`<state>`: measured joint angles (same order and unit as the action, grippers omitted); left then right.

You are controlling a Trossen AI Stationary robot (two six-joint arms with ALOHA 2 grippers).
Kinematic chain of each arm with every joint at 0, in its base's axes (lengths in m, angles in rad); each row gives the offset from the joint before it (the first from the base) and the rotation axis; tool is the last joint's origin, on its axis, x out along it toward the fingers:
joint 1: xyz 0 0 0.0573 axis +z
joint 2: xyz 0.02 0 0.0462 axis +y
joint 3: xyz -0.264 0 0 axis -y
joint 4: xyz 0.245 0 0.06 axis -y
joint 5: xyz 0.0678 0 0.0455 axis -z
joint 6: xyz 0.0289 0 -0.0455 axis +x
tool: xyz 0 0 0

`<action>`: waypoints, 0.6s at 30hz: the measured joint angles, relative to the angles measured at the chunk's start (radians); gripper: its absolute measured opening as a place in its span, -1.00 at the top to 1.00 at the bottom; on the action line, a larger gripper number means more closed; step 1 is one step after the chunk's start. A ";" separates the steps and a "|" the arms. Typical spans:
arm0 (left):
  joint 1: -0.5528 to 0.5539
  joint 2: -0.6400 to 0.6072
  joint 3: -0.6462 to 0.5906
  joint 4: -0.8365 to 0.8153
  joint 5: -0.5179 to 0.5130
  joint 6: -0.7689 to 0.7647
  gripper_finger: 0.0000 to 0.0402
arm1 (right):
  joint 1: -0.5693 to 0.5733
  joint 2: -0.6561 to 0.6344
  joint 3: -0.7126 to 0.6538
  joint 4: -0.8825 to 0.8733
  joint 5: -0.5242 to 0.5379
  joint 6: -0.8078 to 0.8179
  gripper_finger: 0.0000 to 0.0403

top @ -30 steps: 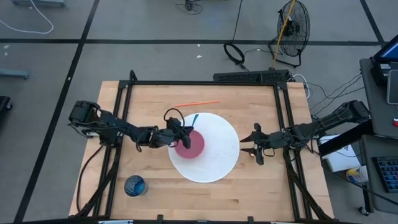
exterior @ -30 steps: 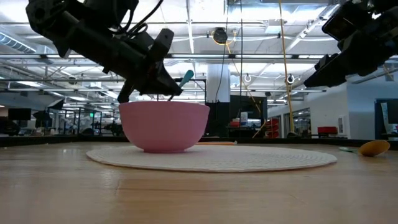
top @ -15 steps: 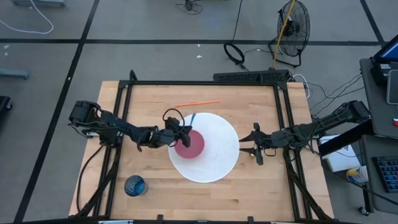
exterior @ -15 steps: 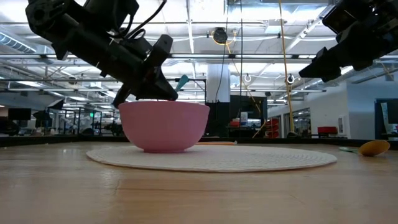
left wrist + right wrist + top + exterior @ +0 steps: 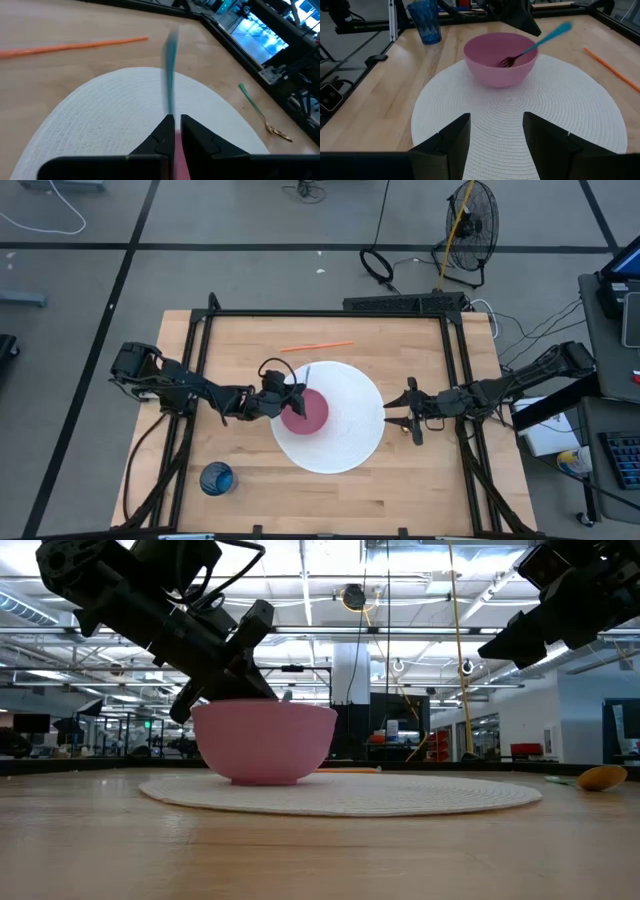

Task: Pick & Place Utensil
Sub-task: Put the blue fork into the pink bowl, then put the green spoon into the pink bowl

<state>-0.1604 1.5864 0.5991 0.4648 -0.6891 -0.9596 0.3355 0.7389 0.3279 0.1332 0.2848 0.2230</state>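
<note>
A pink bowl (image 5: pixel 306 409) sits on the left part of a round white woven mat (image 5: pixel 345 430) at the middle of the wooden table (image 5: pixel 250 480). A teal-handled fork (image 5: pixel 535 46) stands in the bowl with its tines down on the inner floor and its handle leaning out over the rim; in the left wrist view the handle (image 5: pixel 170 75) appears blurred and rises just ahead of that arm's fingertips. The left gripper (image 5: pixel 284 392) is at the bowl's left edge, above the rim, its two fingers (image 5: pixel 161 136) parted only by a narrow gap; the views do not show whether the fingers touch the handle. The right gripper (image 5: pixel 392 411) is held above the mat's right edge, well apart from the bowl, its fingers (image 5: pixel 451 137) partly open with nothing between them. An orange straw (image 5: pixel 316 346) lies on the bare wood beyond the mat, a blue tumbler (image 5: pixel 216 478) stands near the table's front left corner, and a gold spoon with a green handle (image 5: pixel 260 114) lies on the table to the right of the mat.
</note>
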 joint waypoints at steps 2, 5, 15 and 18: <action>0.000 0.000 0.000 0.000 0.000 -0.004 0.84 | 0.000 0.000 0.000 -0.001 0.000 0.000 0.13; 0.000 0.000 0.000 0.000 0.000 -0.004 0.90 | 0.000 0.000 0.000 -0.001 -0.001 0.000 0.13; 0.000 0.000 0.000 0.007 -0.001 0.037 0.87 | 0.000 0.000 0.000 -0.001 -0.002 0.000 0.13; 0.000 0.000 0.000 0.035 -0.012 0.088 0.81 | 0.000 0.000 0.000 -0.002 -0.002 -0.006 0.13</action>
<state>-0.1604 1.5860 0.5991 0.4998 -0.7009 -0.8712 0.3355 0.7387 0.3279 0.1316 0.2832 0.2167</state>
